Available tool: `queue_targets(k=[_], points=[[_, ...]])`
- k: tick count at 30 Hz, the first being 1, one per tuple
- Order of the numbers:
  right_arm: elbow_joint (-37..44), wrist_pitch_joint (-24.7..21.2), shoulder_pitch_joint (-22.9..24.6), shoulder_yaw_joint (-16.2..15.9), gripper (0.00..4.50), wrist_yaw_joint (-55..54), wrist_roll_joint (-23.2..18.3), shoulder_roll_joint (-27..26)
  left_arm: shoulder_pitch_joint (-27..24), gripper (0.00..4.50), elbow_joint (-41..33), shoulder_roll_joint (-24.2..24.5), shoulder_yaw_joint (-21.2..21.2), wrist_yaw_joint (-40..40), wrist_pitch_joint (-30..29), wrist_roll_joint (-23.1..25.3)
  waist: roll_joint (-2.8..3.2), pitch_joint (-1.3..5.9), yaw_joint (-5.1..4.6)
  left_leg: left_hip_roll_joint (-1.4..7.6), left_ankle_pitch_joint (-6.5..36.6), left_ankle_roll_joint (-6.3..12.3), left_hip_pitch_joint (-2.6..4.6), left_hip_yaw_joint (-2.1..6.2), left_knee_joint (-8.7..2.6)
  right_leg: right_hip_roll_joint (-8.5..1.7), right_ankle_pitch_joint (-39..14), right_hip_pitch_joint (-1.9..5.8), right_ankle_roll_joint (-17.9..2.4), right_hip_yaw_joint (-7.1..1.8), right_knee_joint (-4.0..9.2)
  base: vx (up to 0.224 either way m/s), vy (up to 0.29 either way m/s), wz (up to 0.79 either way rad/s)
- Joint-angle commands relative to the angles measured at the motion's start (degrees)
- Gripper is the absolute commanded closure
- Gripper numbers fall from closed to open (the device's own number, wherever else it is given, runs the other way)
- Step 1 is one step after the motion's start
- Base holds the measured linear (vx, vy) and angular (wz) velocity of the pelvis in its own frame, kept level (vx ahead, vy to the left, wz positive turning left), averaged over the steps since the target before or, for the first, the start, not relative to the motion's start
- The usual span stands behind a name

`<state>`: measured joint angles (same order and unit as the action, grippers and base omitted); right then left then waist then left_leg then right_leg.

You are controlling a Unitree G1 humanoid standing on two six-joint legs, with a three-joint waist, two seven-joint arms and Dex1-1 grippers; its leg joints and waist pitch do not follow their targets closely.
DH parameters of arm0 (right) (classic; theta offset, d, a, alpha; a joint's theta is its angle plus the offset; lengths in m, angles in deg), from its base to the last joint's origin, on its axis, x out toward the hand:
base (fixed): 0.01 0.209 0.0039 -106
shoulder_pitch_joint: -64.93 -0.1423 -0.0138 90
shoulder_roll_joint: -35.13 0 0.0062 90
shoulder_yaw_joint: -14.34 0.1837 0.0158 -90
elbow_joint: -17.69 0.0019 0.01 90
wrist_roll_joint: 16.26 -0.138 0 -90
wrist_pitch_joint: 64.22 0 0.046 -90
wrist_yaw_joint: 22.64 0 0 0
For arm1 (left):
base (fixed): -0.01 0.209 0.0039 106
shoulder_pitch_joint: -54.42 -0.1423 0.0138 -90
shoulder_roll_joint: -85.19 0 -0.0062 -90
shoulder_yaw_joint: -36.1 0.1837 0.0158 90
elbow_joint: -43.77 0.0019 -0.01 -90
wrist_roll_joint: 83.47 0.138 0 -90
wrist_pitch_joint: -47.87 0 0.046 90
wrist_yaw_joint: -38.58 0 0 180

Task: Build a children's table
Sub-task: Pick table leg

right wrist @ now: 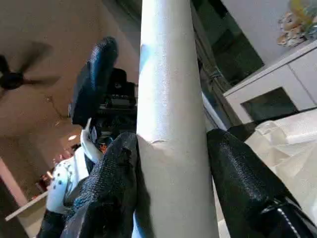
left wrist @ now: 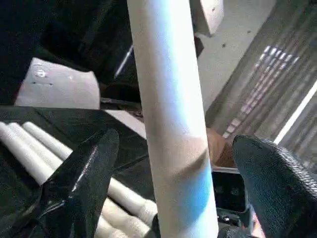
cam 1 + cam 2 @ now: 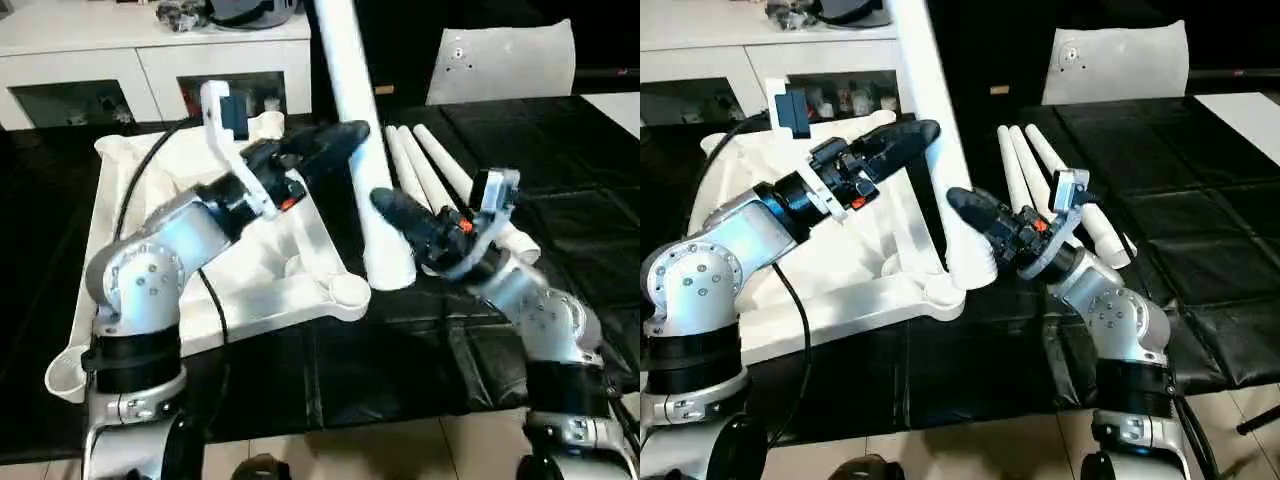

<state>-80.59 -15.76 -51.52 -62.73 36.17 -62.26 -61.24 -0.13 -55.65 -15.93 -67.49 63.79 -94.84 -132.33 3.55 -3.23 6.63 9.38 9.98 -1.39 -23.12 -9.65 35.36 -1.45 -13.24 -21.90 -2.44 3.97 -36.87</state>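
The white tabletop (image 3: 255,300) lies ribbed side up on the black work table. One white leg (image 3: 362,150) is held tilted in the air, its thick end down above the black cover next to the tabletop's front right corner socket (image 3: 347,291). My right gripper (image 3: 385,205) is shut on this leg low down, both fingers (image 1: 109,188) pressed against the leg (image 1: 171,124). Higher up, my left gripper (image 3: 342,138) is open around the leg (image 2: 171,114), with a gap between it and each of the fingers (image 2: 84,178). Three more legs (image 3: 432,170) lie side by side behind my right arm.
A white glass-door cabinet (image 3: 150,60) stands behind the table on the left. A white chair back (image 3: 500,60) stands at the far right edge. A white sheet (image 3: 615,105) lies at the table's right. The table's front edge (image 3: 380,415) runs close to my body.
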Motion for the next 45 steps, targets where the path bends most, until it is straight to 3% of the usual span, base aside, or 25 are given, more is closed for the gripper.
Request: queue_targets(k=[1, 4, 11, 14, 15, 17, 21, 24, 26, 29, 36, 45], points=[[2.5, -0.8, 0.4, -0.7, 2.68, -0.1, -1.5, 0.2, 1.1, 0.07, -1.4, -0.2, -0.9, -0.7, -1.5, -2.8, -0.33, 4.03, 0.27, 3.93, 6.2, 2.48, 1.22, 1.99, -3.44, -6.91, -11.0, 2.49, -6.9, -3.44, 5.97, 0.0, 0.0, 0.0], [3.2, -1.0, 0.6, -1.8, 2.68, -0.3, -1.2, 0.7, 0.7, 0.07, -2.4, -0.1, -0.6, -0.5, -2.8, -5.3, -0.38, 4.04, 0.26, 3.93, 5.8, 2.65, 1.15, 1.98, -3.51, -6.9, -10.7, 2.47, -6.8, -3.44, 5.98, 0.0, 0.0, 0.0], [4.3, -0.5, 1.2, -3.4, 2.68, -0.6, 0.3, 0.6, -0.3, 0.07, -3.5, 0.0, 0.2, 0.0, -3.1, -6.0, -0.2, 4.04, 0.25, 4.13, 5.9, 2.27, 1.19, 2.1, -3.74, -6.93, -10.4, 2.5, -6.0, -3.49, 6.0, 0.0, 0.0, 0.0], [5.3, 2.3, 1.5, -5.6, 2.68, -2.0, 3.6, 0.6, -1.2, 0.07, -4.5, 2.0, 3.0, 1.4, -0.8, -2.8, -0.21, 3.94, 0.1, 4.17, 6.6, 1.91, 1.19, 2.13, -3.92, -6.93, -10.7, 2.33, -5.7, -3.52, 6.05, 0.0, 0.0, 0.0], [6.1, 3.6, 2.0, -7.2, 2.68, -2.3, 5.2, 0.7, -1.6, 0.63, -4.7, 3.3, 5.5, 1.8, 1.4, 1.0, -0.31, 3.94, 0.15, 4.2, 6.8, 1.94, 1.28, 2.17, -3.98, -6.98, -11.1, 2.38, -5.4, -3.57, 6.14, 0.0, 0.0, 0.0], [6.6, 5.4, 2.2, -8.3, 2.68, -3.3, 6.9, 0.2, -1.9, 0.77, -4.5, 3.8, 6.8, 1.2, 3.5, 3.9, -0.11, 3.93, 0.07, 4.21, 6.9, 1.61, 1.33, 2.09, -3.98, -6.94, -11.2, 2.28, -4.9, -3.63, 6.09, 0.0, 0.0, 0.0], [6.9, 10.3, 2.6, -9.5, 2.68, -7.7, 10.8, -2.3, -2.5, 0.77, -4.5, 3.1, 8.5, -1.8, 8.0, 8.9, 0.0, 4.02, -0.1, 4.34, 6.9, 1.12, 1.33, 2.18, -4.06, -7.06, -8.8, 2.39, -5.9, -3.58, 5.84, 0.0, 0.0, 0.0], [6.9, 13.1, 2.8, -10.2, 2.68, -9.1, 12.6, -3.3, -3.2, 0.77, -4.7, 2.7, 9.3, -2.5, 9.9, 10.0, 0.06, 4.12, -0.2, 4.35, 6.6, 1.32, 1.26, 2.19, -4.07, -7.1, -7.3, 2.47, -6.1, -3.55, 5.81, 0.0, 0.0, 0.0], [6.8, 15.6, 2.8, -10.9, 2.68, -10.5, 14.2, -4.4, -4.0, 0.77, -4.5, 3.5, 11.7, -2.5, 15.1, 15.0, 0.05, 4.16, -0.23, 4.42, 6.4, 1.59, 1.22, 2.22, -4.08, -7.08, -6.2, 2.45, -6.1, -3.57, 5.74, 0.0, 0.0, 0.0], [6.5, 18.7, 3.1, -12.1, 2.68, -11.6, 16.5, -5.1, -4.6, 0.77, -4.2, 3.2, 13.1, -3.4, 19.1, 18.9, 0.04, 4.14, -0.27, 4.49, 6.9, 1.63, 1.3, 2.17, -4.13, -7.12, -6.0, 2.39, -5.9, -3.61, 5.65, 0.0, 0.0, 0.0], [4.0, 24.2, 2.8, -14.0, 2.68, -12.9, 20.7, -5.4, -4.8, 0.77, -3.6, 1.7, 13.7, -7.4, 22.7, 22.8, 0.11, 4.04, -0.42, 4.44, 8.0, 1.49, 1.23, 2.18, -4.14, -7.1, -7.0, 2.42, -6.3, -3.66, 5.74, 0.0, 0.0, 0.0], [2.3, 27.8, 2.4, -14.8, 2.68, -13.4, 22.6, -5.5, -5.7, 0.77, -2.8, 1.0, 15.0, -9.4, 27.4, 27.8, 0.11, 4.13, -0.47, 4.52, 7.9, 2.27, 1.25, 2.2, -4.04, -7.1, -5.3, 2.42, -6.8, -3.65, 5.6, 0.0, 0.0, 0.0]])
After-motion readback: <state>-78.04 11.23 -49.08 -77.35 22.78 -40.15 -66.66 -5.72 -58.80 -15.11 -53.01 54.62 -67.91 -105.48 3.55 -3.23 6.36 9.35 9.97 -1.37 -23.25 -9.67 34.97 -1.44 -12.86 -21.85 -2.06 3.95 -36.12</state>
